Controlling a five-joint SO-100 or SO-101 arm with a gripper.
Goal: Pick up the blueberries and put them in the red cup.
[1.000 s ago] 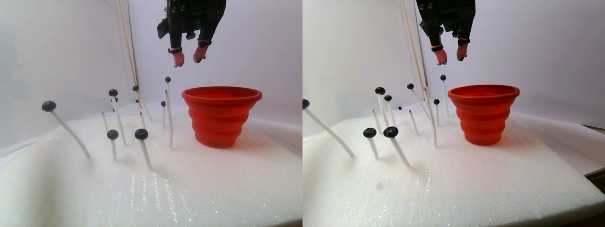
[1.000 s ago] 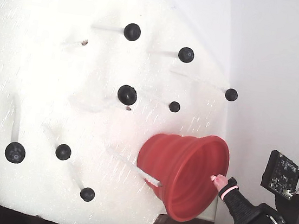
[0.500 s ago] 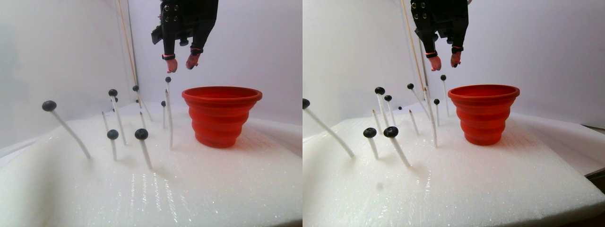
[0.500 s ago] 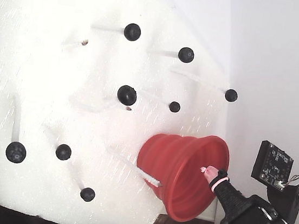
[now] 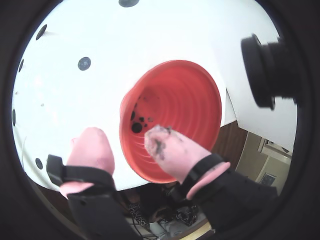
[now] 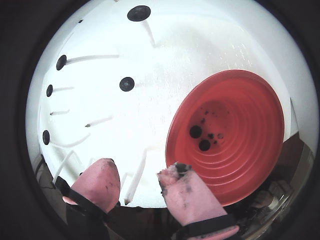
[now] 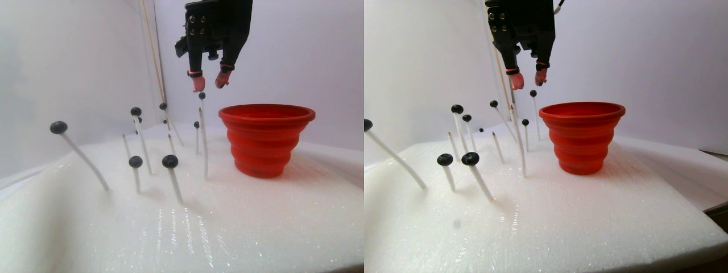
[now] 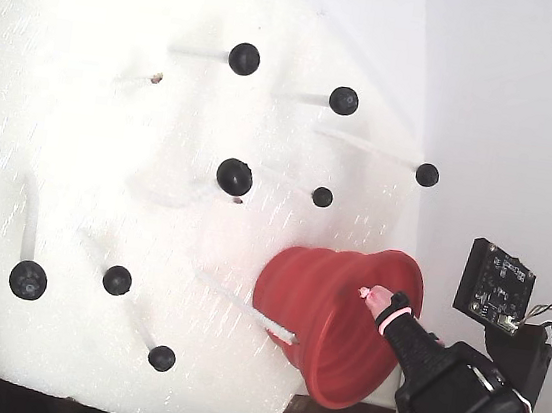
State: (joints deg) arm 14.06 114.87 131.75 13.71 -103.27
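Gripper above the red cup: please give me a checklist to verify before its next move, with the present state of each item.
1. Jaws of the gripper open: ok.
2. Nothing held between the pink fingertips: ok, though they are stained dark.
3. Red cup upright on the white foam: ok.
4. Berries already in the cup: ok, at least two lie at its bottom.
5. Blueberries left on sticks: ok, several remain.
6. Clear path between sticks to the next berry: cannot tell.

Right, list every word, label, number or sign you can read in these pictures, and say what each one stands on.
None: no readable text in any view.
The circuit board beside the arm in the fixed view has tiny marks, too small to read.
The red cup, the white foam pad and the claw carry no lettering.
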